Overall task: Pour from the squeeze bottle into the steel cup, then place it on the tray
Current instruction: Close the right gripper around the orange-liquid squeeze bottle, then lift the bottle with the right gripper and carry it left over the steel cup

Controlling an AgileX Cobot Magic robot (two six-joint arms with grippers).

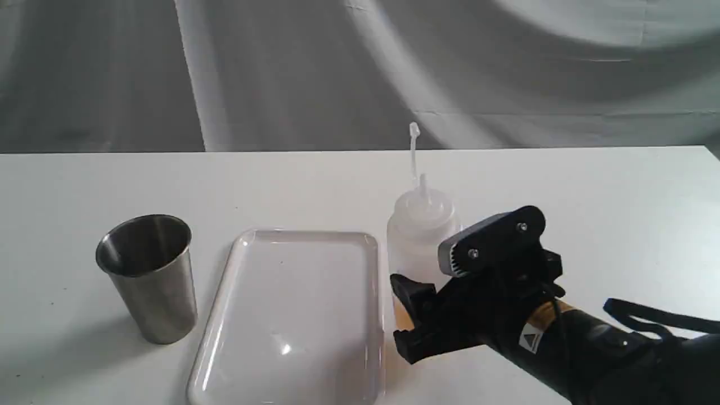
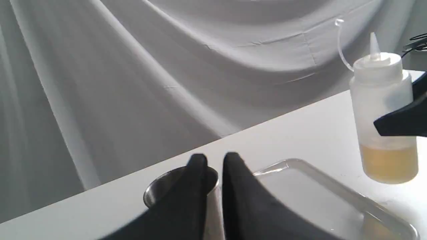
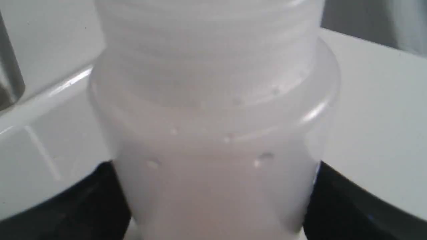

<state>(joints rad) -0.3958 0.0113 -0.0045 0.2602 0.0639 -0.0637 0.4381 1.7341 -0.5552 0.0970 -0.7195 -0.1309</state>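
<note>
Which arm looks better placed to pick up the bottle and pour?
Right. The right gripper has fingers on both sides of the squeeze bottle; the left gripper sits by the steel cup, away from the bottle.

My feeds are bright and evenly lit, the soft light coming from the right pincer's [image 1: 402, 312] side. Well away from it, the steel cup [image 1: 147, 275] throws a faint, soft-edged shadow on the side turned from that pincer. White glare spots the tray [image 1: 304, 281] just beside it. Between its jaws the squeeze bottle [image 3: 213, 150] is a milky, unfocused blur. The left pincer [image 2: 215, 156] reads as soft dark shapes.
</note>
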